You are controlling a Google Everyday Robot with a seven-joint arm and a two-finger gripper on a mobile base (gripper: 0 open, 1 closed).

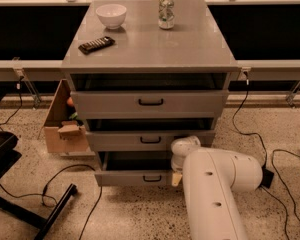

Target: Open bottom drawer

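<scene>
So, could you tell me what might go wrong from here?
The gripper sits at the right end of the bottom drawer, away from its handle, so a pull could skew or jam it. Floor cables lie close to the arm and might snag if the base backs away.

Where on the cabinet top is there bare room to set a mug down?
The whole front-right of the cabinet top, right of the remote and in front of the can, is bare. The left side is crowded by the bowl and remote. The pincer sits low, by the bottom drawer.
</scene>
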